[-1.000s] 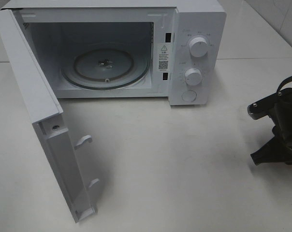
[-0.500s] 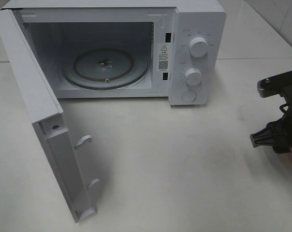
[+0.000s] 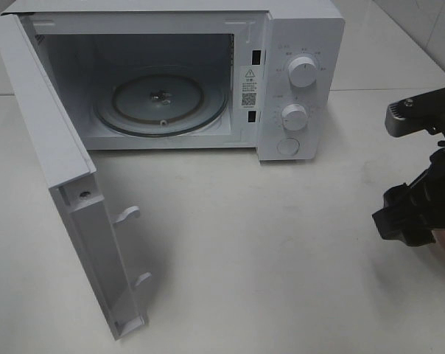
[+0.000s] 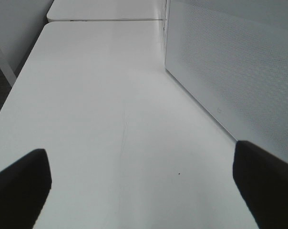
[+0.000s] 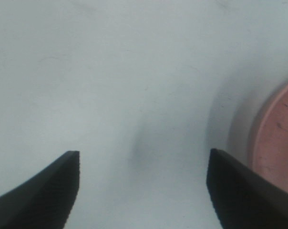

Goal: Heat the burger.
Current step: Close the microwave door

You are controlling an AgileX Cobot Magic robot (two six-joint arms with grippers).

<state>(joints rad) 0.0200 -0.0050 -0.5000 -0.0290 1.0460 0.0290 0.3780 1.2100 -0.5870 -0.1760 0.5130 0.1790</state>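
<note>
Rising at the right edge of the high view, the right gripper point(image 3: 418, 214) has come up and slightly inward from where it sat 1 second ago, its jaws spreading as it went; the white microwave point(image 3: 171, 77) and its door point(image 3: 68, 199) have not shifted. The right wrist view now shows the 2 ribbed black fingertips point(image 5: 44, 191) well apart over bare white worktop point(image 3: 252, 258), with nothing between them, and the curved rim of a round pink plate point(image 5: 277, 143) just beside 1 fingertip. A sliver of the same pink shows at the right border of the high view, under the arm. The burger itself cannot be seen in any of the 3 current views; whether it sits on that plate cannot be told.

The microwave stands at the back of the worktop with its door swung fully out toward the camera, 2 latch hooks point(image 3: 127, 214) jutting from its inner edge. Inside, the glass turntable point(image 3: 162, 99) lies bare. On the control panel, 2 round dials point(image 3: 303, 72) sit 1 above the other, with a round button point(image 3: 287, 147) below them.

The left gripper point(image 4: 139, 191) is out of the high view. Its wrist camera shows both dark fingertips point(image 4: 20, 186) spread wide, released and holding nothing, above the worktop, close beside the outer face of the open door, a perforated white panel point(image 4: 239, 71).
</note>
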